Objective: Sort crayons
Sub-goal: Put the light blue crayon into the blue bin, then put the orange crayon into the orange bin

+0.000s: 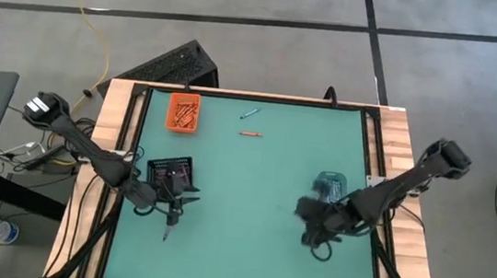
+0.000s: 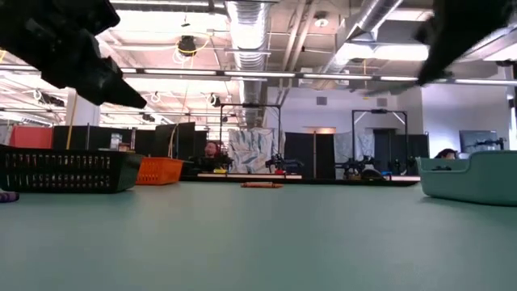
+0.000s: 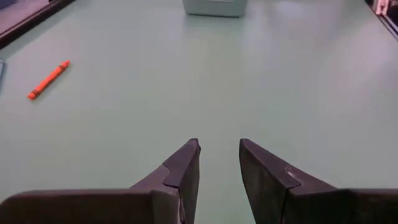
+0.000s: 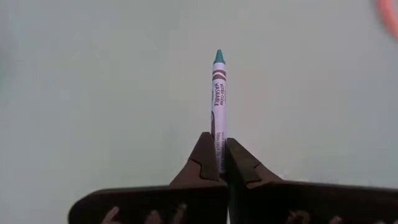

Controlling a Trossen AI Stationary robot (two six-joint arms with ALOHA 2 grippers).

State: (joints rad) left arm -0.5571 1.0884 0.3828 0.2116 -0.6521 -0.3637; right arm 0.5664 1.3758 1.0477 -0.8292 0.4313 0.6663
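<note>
My right gripper is above the table's near right part, shut on a crayon with a white wrapper and a teal tip. My left gripper is open and holds nothing. It hovers low by the black tray and points across the table. An orange crayon and a teal crayon lie flat on the green mat at the far middle. The orange tray holds several orange crayons. My right gripper pinches the crayon's blunt rear end between its two fingers. The crayon lies along the fingers and sticks out past their tips, teal tip forward. It is lifted clear of the mat.
A pale teal tray stands just beyond my right gripper. The black tray and the orange tray sit on the left side. The mat's middle is open. Black rails border the mat.
</note>
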